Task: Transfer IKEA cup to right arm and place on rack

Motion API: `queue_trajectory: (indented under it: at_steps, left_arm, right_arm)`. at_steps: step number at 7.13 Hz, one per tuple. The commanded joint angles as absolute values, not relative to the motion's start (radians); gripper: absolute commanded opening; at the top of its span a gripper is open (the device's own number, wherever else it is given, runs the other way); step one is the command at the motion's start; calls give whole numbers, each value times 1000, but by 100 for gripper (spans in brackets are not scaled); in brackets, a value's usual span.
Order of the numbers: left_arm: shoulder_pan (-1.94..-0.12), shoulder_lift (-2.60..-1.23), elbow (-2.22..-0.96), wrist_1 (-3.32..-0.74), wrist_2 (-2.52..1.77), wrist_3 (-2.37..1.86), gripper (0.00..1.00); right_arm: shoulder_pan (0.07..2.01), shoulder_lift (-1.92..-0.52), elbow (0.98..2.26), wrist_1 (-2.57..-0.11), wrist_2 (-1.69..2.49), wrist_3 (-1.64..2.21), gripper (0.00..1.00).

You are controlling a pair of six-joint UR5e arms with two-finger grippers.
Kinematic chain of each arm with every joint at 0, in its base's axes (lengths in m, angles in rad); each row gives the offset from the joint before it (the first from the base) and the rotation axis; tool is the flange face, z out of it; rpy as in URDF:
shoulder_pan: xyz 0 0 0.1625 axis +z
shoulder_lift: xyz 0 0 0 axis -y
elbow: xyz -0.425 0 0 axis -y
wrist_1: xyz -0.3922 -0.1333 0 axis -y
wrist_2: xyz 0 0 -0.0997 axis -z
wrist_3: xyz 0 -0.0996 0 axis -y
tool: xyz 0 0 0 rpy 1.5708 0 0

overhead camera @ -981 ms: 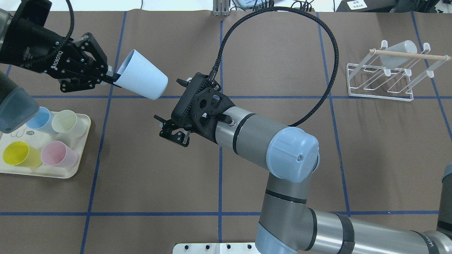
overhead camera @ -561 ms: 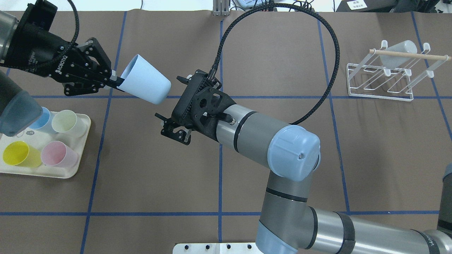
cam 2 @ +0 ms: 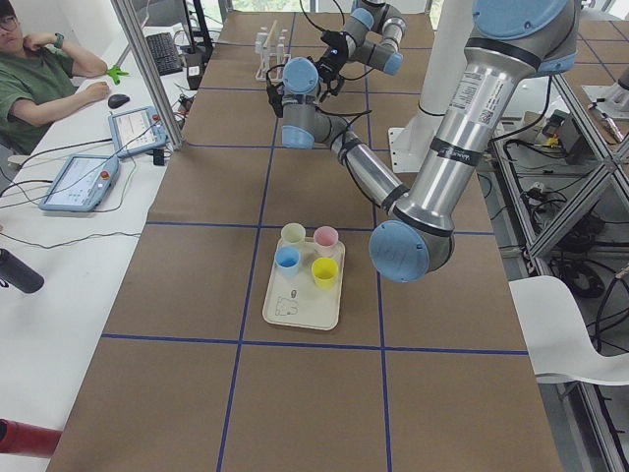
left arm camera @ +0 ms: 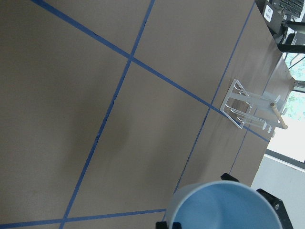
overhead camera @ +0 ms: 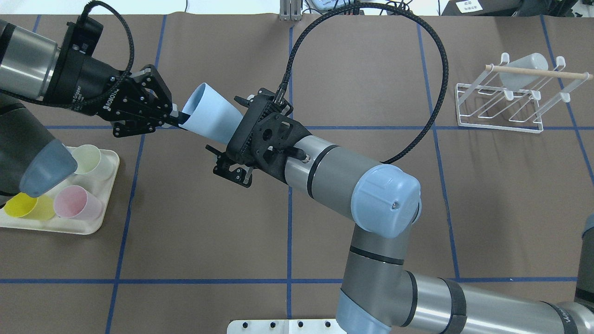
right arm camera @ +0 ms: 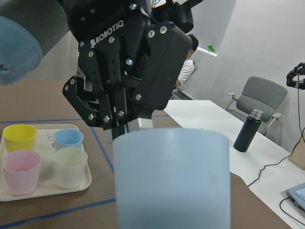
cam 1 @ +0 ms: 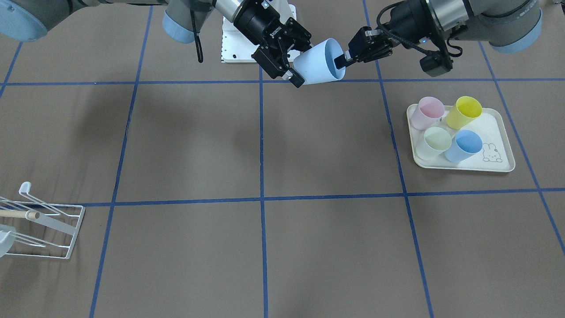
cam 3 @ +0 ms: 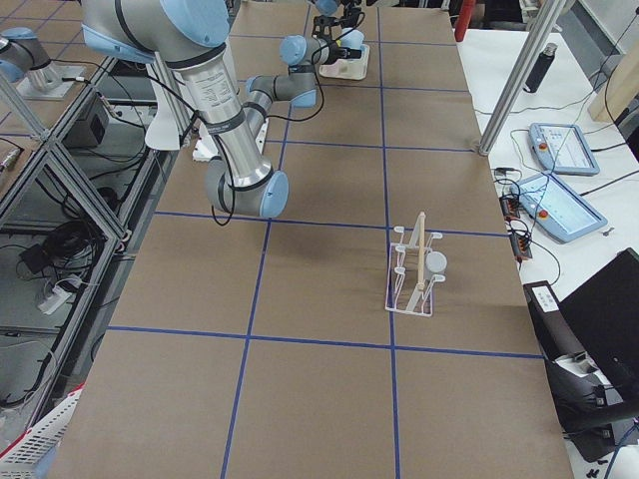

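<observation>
Pale blue IKEA cup point(overhead camera: 209, 117) tipped sideways in the air, over the far part of the table point(overhead camera: 362, 60), left of centre. Pinched at the rim by the left gripper point(overhead camera: 178, 121), 1 finger inside. Base set between the spread fingers of the right gripper point(overhead camera: 225, 126), not clamped. White wire rack point(overhead camera: 499, 124) far right, 1 whitish cup point(overhead camera: 526, 65) on it. Cream tray point(overhead camera: 74, 227) with 4 cups at the left edge.

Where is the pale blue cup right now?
In the overhead view the pale blue cup is in mid-air left of centre, its rim pinched by the left gripper, its base between the fingers of the open right gripper.
</observation>
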State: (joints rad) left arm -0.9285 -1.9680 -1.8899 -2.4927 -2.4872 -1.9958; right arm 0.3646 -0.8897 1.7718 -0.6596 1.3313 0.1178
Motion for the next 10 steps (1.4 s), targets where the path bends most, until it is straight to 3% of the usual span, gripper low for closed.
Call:
queue_trajectory:
  at_steps: [1, 7, 9, 10]
  left_arm:
    - [-927, -1968, -1888, -2493, -2485, -1996, 0]
    - [-925, -1971, -1888, -2493, -2485, -1996, 0]
    - [-925, -1979, -1888, -2493, -2487, -1973, 93]
    - [-927, -1979, -1888, -2493, -2491, -1961, 100]
  right_arm:
    - [365, -890, 1772, -660, 1330, 115, 88]
    - [365, -890, 1772, -660, 1328, 101, 60]
    - [367, -890, 1772, -660, 1327, 101, 56]
    - [367, -891, 1772, -660, 1327, 101, 56]
